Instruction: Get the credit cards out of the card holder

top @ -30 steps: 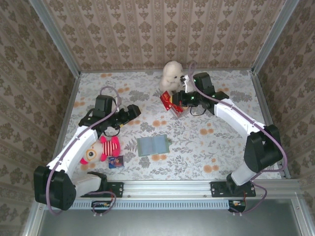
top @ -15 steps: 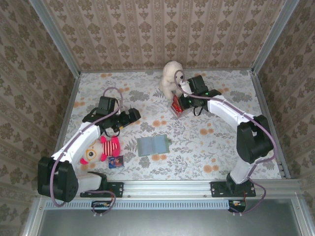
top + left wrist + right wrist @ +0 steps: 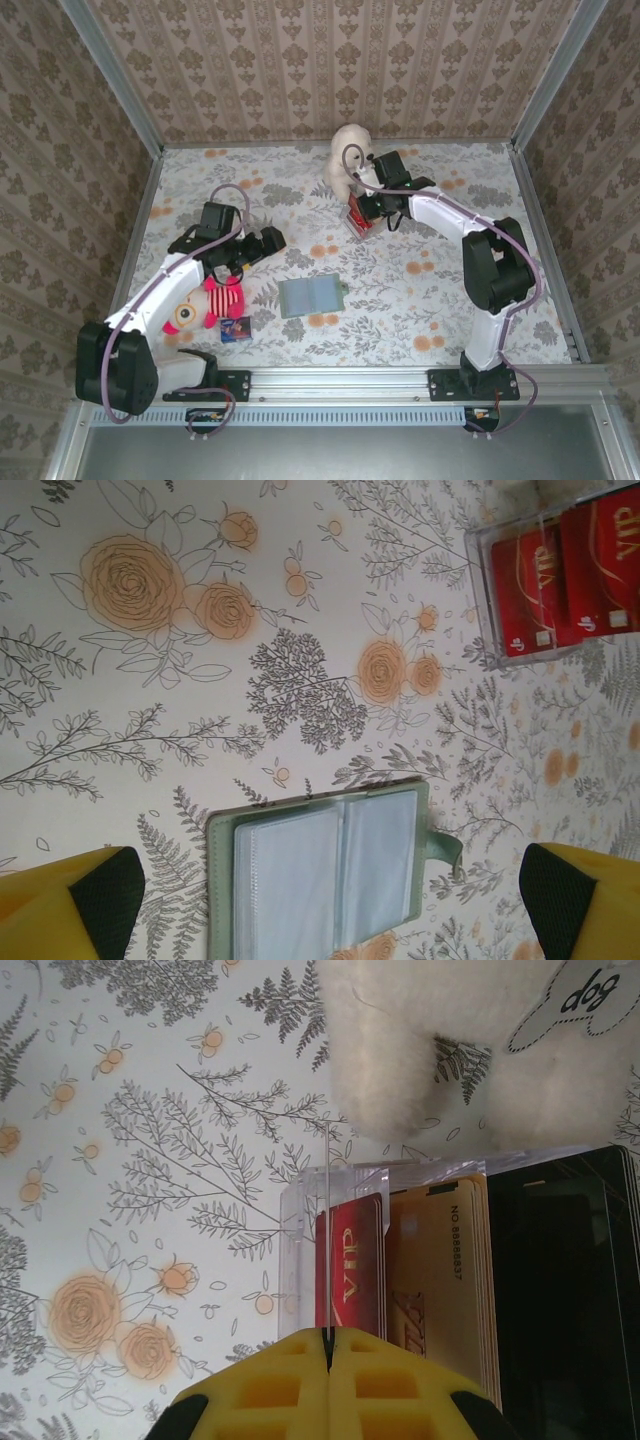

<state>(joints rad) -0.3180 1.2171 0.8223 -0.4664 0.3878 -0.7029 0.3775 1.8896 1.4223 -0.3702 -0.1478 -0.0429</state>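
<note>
Broadly, the hazards on the counter [image 3: 450, 300] are judged to gather at its far middle, where the right arm [image 3: 450, 215] is reached in beside the white plush dog [image 3: 348, 155]. The dog could be brushed or snagged by that arm, since it stands just beside the clear box [image 3: 357, 215]. The card holder [image 3: 310, 296] is laid open and flat near the centre and is held by nothing. Should a card be lodged in a pocket, the whole holder would probably be dragged by a pull. The box could be tipped by a careless withdrawal, and the credit cards [image 3: 555, 580] stacked in it would then be spilled. The right jaws are pressed together just at that box. The left jaws are spread wide with nothing between them, just left of the holder.

From overhead both arms and the layout are given, but the pockets cannot be read. In the left wrist view the pockets are seen pale and apparently empty. In the right wrist view a red card and a tan card are told apart. A thin pale line is also seen running out from the shut jaws, and whether it is a card held edge-on cannot be told.
</note>
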